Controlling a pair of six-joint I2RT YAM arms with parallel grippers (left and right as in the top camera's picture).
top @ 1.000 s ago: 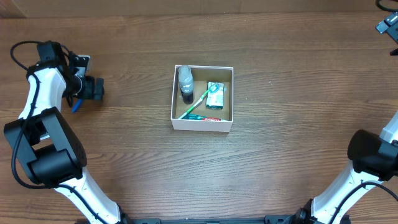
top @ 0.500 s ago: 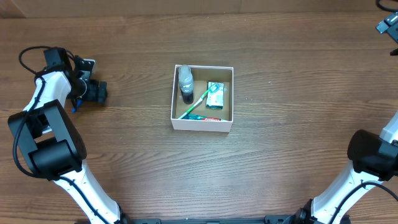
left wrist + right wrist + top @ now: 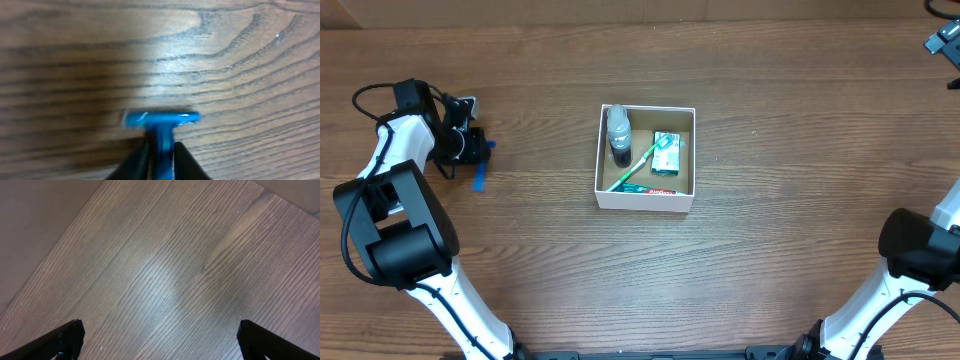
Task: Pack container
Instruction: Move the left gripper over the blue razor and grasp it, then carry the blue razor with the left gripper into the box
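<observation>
In the left wrist view a blue T-shaped razor [image 3: 161, 119] lies over the wood, its head beyond the fingertips. My left gripper [image 3: 161, 156] is shut on its handle. From overhead that gripper [image 3: 475, 148] is at the table's left, with the razor's blue [image 3: 479, 179] showing beside it. The container [image 3: 645, 198], a white-walled square box, sits mid-table holding a bottle [image 3: 618, 134], a green toothbrush [image 3: 636, 165], a green-and-white carton [image 3: 666, 153] and a tube [image 3: 646, 188]. My right gripper [image 3: 162, 340] is open over bare wood, its fingers out of the overhead view.
The wooden table [image 3: 800, 230] spreads between the razor and the container. Both arm bases stand at the near edge, left [image 3: 395, 240] and right [image 3: 915, 250]. A pale wall strip [image 3: 35, 225] borders the table in the right wrist view.
My left gripper has gone from open to shut on the razor's handle. The razor's blue now shows further right, beside the gripper. The right arm has stayed still.
</observation>
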